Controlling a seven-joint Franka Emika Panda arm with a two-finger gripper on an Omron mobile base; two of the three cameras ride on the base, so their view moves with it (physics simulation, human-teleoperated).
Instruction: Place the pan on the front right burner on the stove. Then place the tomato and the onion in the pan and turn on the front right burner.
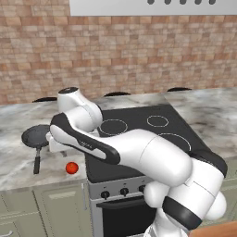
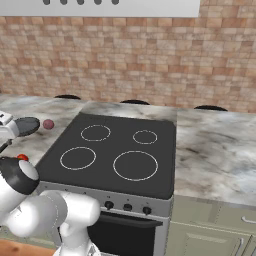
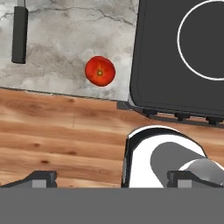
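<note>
The pincer (image 3: 111,179) hangs open and empty over the surface's (image 1: 18,159) front edge. Nearest that edge lies the tomato (image 1: 71,168), just left of the stove (image 1: 139,139). Behind it the pan (image 1: 36,137) sits with its handle toward the front, and the onion (image 2: 48,124) lies beside it. The first step looks unstarted: next is reaching for the pan. The front right burner (image 2: 135,165) is bare, with free room above.

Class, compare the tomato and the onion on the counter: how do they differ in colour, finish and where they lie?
The tomato is bright glossy red; the onion is dull pinkish-purple. The tomato lies near the counter's front edge, the onion farther back, beside the pan. Both are small round balls on the counter left of the stove.
</note>
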